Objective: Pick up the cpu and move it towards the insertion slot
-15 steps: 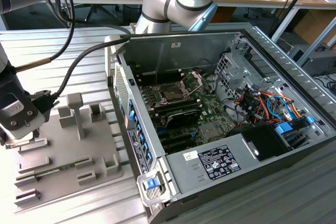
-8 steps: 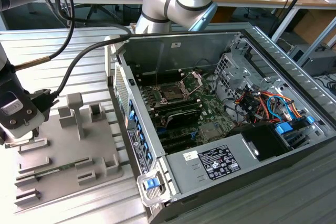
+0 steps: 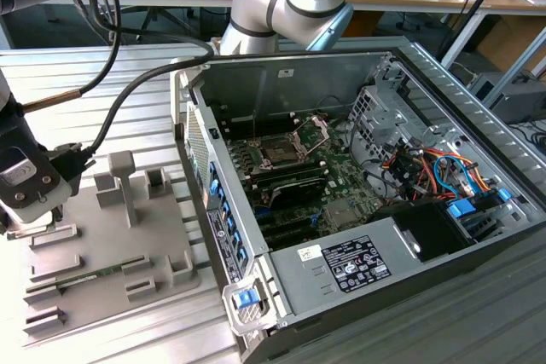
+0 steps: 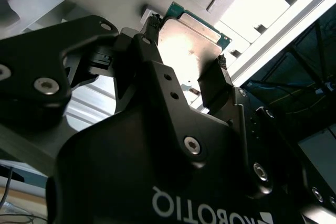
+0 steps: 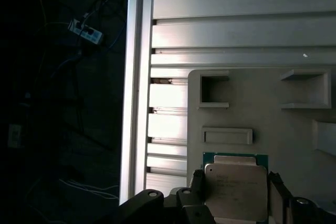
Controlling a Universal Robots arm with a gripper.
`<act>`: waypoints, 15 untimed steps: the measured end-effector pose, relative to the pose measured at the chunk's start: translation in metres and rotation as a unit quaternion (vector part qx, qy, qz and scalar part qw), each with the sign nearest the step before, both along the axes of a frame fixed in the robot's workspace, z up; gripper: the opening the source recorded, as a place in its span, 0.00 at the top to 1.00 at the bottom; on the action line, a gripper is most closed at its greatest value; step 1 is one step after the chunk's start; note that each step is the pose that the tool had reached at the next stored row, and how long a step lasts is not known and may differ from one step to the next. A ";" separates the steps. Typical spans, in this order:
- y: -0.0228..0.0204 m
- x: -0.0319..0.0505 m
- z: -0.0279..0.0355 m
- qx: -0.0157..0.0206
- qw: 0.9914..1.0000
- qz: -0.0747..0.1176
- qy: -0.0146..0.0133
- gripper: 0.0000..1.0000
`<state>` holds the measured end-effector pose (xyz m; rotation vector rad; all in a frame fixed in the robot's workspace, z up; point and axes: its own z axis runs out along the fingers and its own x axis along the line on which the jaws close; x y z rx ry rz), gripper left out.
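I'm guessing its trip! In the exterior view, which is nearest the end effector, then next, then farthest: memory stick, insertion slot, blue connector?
1. memory stick, on the tray beside the end effector
2. insertion slot, inside the case
3. blue connector, exterior view's far right

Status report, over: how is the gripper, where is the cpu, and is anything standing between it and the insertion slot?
Gripper shut on the cpu, at the grey tray. Insertion slot far off, inside the case. Case wall stands between.

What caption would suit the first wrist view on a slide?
Gripper jaws clasp the cpu by opposite edges at the grey tray.
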<state>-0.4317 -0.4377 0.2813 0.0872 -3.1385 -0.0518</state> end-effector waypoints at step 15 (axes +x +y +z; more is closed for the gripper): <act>0.0000 0.0000 0.0059 0.000 1.000 0.000 0.000 0.45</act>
